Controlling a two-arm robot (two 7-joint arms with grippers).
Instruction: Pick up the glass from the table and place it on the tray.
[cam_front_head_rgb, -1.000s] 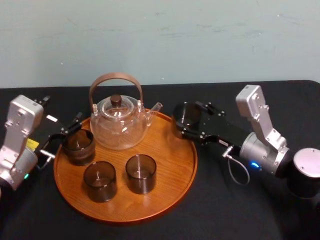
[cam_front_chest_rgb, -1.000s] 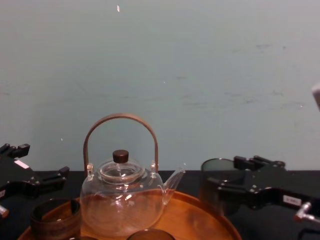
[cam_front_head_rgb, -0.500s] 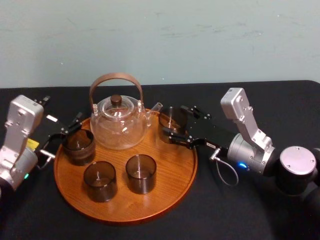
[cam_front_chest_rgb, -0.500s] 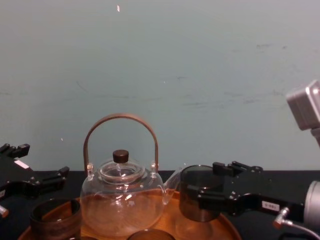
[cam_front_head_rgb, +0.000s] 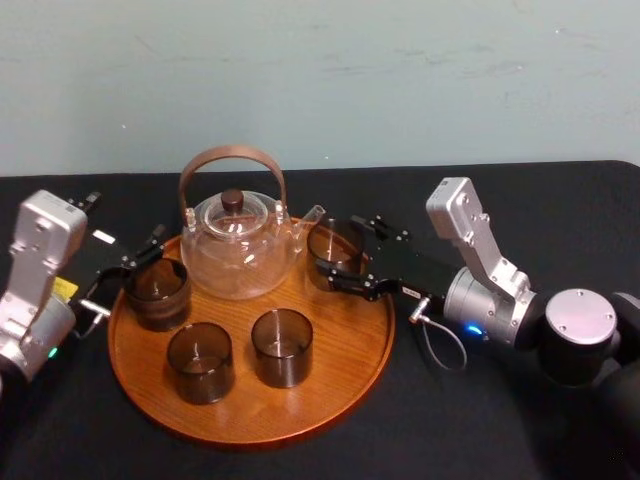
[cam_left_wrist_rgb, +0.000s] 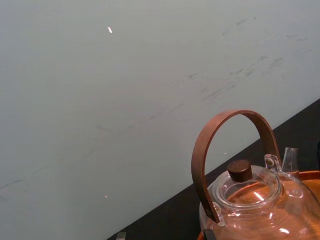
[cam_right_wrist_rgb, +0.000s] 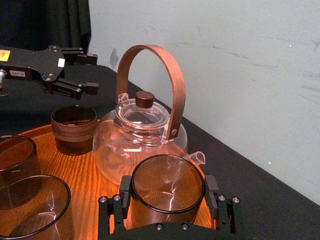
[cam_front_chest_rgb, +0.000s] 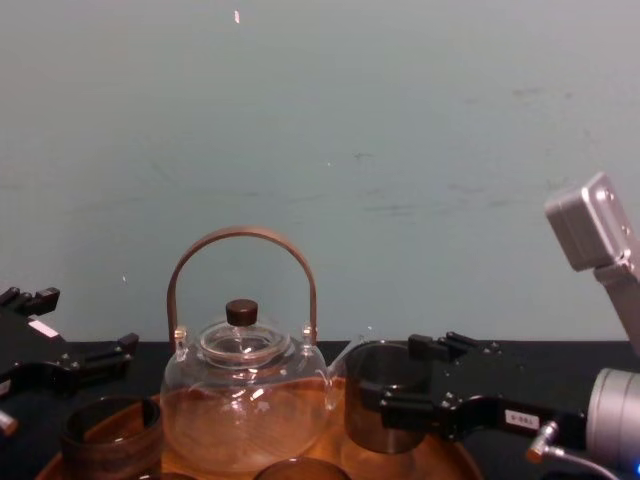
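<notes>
right gripper clasping glass, beside teapot spout — far right of tray

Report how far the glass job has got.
Done: three glasses sit on the tray beside the teapot, and the fourth glass is off the table. In hand: the right end effector is shut on that glass, low over the tray's back right by the spout; contact with the wood can't be judged. Left: set it down, release. The left end effector idles open at the tray's left edge.
</notes>
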